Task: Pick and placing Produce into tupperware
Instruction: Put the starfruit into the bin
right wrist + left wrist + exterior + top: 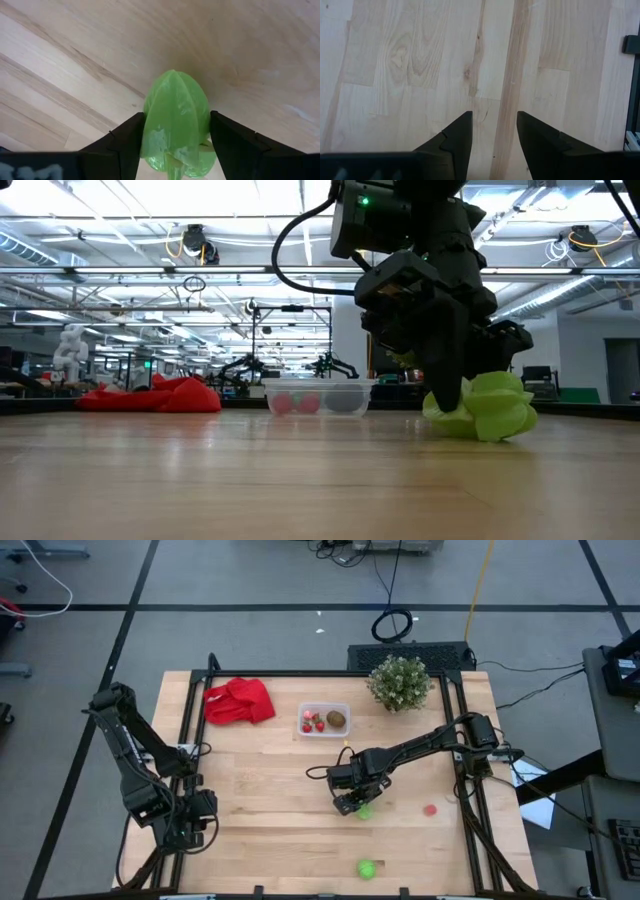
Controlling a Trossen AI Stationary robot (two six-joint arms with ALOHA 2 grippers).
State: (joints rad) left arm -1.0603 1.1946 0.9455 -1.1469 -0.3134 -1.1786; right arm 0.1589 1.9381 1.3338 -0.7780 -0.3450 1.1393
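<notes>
My right gripper (176,125) is at mid-table, right of centre, shut on a ribbed bright green produce piece (175,110), also visible in the low view (490,408). A second green piece (367,868) lies near the front edge, and a small red piece (430,809) lies to the right. The clear tupperware (346,708) stands at the far middle, holding red strawberry pieces (313,723) and a brown oval (336,720). My left gripper (494,125) waits open over bare wood at the near left (200,825). My right gripper has the green piece between its two fingers, one against each of its ribbed sides (150,125). The fingers come steeply down from above. In the low view the piece's underside (470,432) still rests on the table.
A crumpled red cloth (240,700) lies at the far left of the table. A bushy potted plant (399,682) stands at the far right, beside the tupperware. Bare wood stretches between the right gripper and the tupperware.
</notes>
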